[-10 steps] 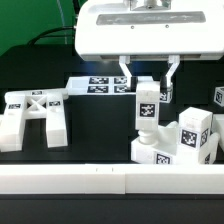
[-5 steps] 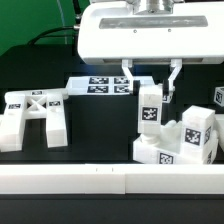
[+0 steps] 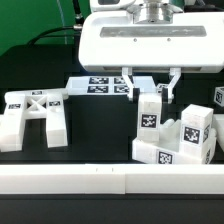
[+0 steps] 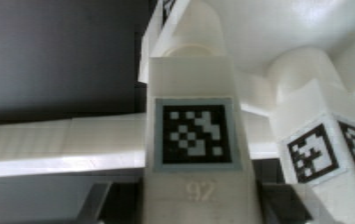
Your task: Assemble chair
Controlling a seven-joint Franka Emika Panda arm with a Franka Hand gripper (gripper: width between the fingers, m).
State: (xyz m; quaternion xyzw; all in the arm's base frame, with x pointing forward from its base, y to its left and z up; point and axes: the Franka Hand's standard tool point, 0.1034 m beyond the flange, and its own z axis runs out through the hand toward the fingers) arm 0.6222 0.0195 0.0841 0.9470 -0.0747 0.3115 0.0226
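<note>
My gripper [image 3: 149, 92] is shut on the top of an upright white chair leg [image 3: 150, 115] with a square tag on its face. The leg's lower end stands on the low white seat block [image 3: 152, 154] at the exterior view's right. A second chunky tagged part [image 3: 194, 132] stands on that block right beside the leg. In the wrist view the leg [image 4: 195, 120] fills the middle between my dark fingers [image 4: 85, 198]. The X-braced frame [image 3: 35, 110] lies at the exterior view's left, away from my gripper.
The marker board [image 3: 98, 85] lies flat behind the gripper. A long white rail [image 3: 110, 182] runs along the front of the table. Another tagged white part [image 3: 218, 98] shows at the exterior view's right edge.
My gripper and the leg have shifted slightly lower. The frame has not moved, but the seat block has shifted slightly.
</note>
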